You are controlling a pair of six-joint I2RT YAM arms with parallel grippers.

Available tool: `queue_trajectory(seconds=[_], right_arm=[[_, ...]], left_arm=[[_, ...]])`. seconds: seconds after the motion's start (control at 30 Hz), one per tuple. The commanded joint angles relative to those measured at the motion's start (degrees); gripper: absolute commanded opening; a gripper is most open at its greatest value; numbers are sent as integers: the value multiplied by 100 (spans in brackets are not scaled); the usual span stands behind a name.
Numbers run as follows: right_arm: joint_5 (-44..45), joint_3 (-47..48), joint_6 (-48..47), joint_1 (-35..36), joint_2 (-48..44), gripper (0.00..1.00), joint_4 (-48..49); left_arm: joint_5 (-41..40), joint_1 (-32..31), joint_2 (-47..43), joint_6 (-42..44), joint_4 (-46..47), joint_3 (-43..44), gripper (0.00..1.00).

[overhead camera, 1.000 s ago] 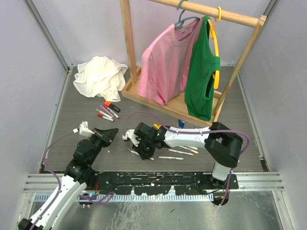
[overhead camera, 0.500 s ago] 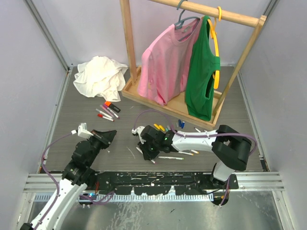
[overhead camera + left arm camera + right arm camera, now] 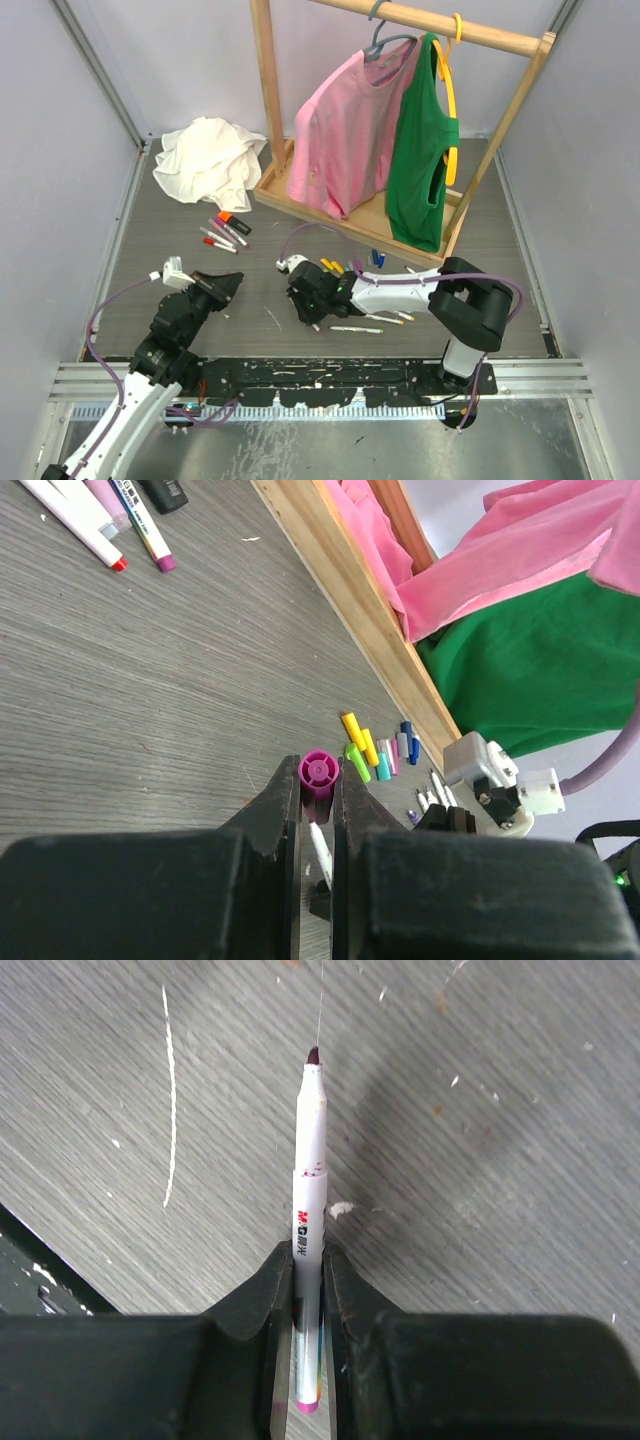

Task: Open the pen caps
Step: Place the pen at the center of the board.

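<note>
Pen (image 3: 309,1150) clamped in your right tool (image 3: 308,1256) points tip-first straight ahead; your left tool (image 3: 318,782) pinches a magenta cap (image 3: 318,771) end-on.

— What's the bench (image 3: 132,241) like?
— Dark grey and wood-grained, with pale specks and scuffs toward the near edge.
— What lies on it?
— A crumpled white cloth (image 3: 208,160) in the far left corner. The wooden rack base (image 3: 280,200) stands across the far middle.
— Anything smaller?
— A cluster of capped pens (image 3: 222,238) in front of the cloth, with a black marker (image 3: 237,224) just beside them. Loose caps (image 3: 365,748) in yellow, green, pink and blue lie just before the rack base. A few uncapped pens (image 3: 357,329) are scattered nearer.
</note>
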Motion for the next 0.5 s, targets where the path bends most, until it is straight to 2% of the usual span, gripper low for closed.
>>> queue_trajectory(seconds=[0.0,0.1,0.3,0.47], right_arm=[[280,104,70,-52,183,11,-61],[293,95,66,-80,199,19,-79],[225,121,49,-90,298,22,-128],[202,119,30,-108,307,30,-133]], left_arm=[[63,23,42,-27,271,125,0],[68,23,9,-32,286,117,0],[83,23,-5,-31,317,118,0],[110,23,14,-45,362,118,0]])
